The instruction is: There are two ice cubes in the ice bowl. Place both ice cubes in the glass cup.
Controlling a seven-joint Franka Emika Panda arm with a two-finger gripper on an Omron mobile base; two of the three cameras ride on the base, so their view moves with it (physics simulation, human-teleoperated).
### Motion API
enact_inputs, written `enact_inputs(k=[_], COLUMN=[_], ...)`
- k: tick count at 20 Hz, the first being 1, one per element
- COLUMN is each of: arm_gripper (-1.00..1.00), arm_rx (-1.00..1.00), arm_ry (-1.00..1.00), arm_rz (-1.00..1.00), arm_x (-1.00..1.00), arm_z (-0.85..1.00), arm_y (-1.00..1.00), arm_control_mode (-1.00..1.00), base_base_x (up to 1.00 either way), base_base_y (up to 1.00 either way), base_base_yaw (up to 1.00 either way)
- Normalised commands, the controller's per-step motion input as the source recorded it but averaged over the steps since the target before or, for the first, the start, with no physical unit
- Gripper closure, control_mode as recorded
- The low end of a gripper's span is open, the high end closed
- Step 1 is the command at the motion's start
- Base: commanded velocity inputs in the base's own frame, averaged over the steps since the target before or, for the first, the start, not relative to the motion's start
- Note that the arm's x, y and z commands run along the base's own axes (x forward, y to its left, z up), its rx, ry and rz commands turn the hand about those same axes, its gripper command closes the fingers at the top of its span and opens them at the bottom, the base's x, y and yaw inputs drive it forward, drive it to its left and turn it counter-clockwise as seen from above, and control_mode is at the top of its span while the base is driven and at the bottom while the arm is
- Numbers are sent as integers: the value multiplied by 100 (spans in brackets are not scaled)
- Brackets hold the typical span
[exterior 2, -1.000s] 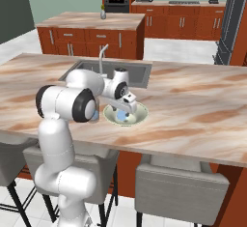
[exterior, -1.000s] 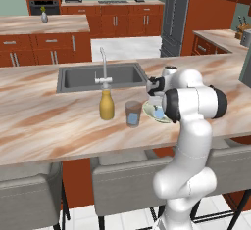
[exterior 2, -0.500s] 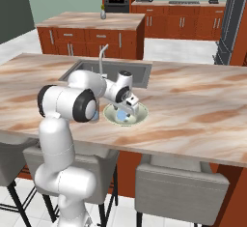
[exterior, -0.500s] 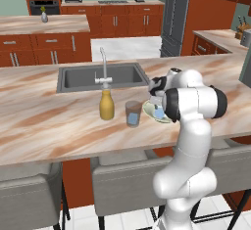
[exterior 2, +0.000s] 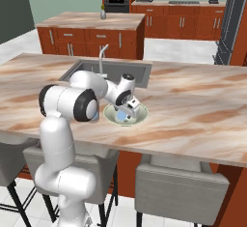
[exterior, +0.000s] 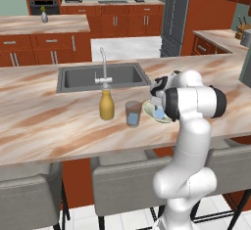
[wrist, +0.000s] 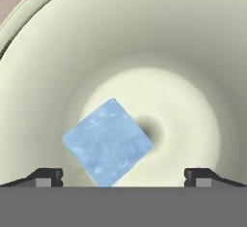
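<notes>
Since a second ago, the hand is dipping lower into the ice bowl [exterior 2: 140, 116], and the rest of the counter is staying the same.

From the left base view, the big white arm is hiding most of the ice bowl [exterior: 148, 110]; just its left part is peeking out, with blue ice in it. From the right base view, the gripper [exterior 2: 128, 115] is covering the middle of the bowl, so the ice is only a small blue spot there. Up close, one ice cube [wrist: 107, 142] is lying on the bowl floor [wrist: 202, 76], turned corner-up, between the two finger tips [wrist: 46, 177]. The tips are standing wide apart and are not pinching the cube. Their ends are cut off at the bottom of the close picture.

Smooth bowl wall is curving up all around the cube, with open room to its right side.

Just left of the bowl, the glass cup [exterior: 133, 113] is standing upright with something blue inside. Beside it is standing the yellow bottle [exterior: 106, 105]. Behind them are the sink [exterior: 78, 77] and the tap [exterior: 103, 69]. Nothing is sitting between bowl and cup.
</notes>
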Motion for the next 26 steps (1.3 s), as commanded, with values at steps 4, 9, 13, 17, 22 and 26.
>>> enact_inputs(k=[4,9,13,17,22,26], arm_gripper=[-100,-100,-100,-100,-100,-100], arm_rx=[0,0,0,0,0,0], arm_ry=[0,0,0,0,0,0], arm_rz=[0,0,0,0,0,0], arm_x=[13,20,9,0,0,0], arm_z=[-15,-13,-6,0,0,-7], arm_y=[0,0,0,0,3,9], arm_control_mode=[-100,-100,-100,-100,-100,-100], base_base_x=[0,0,0,0,0,0], base_base_y=[0,0,0,0,0,0], base_base_yaw=[0,0,0,0,0,0])
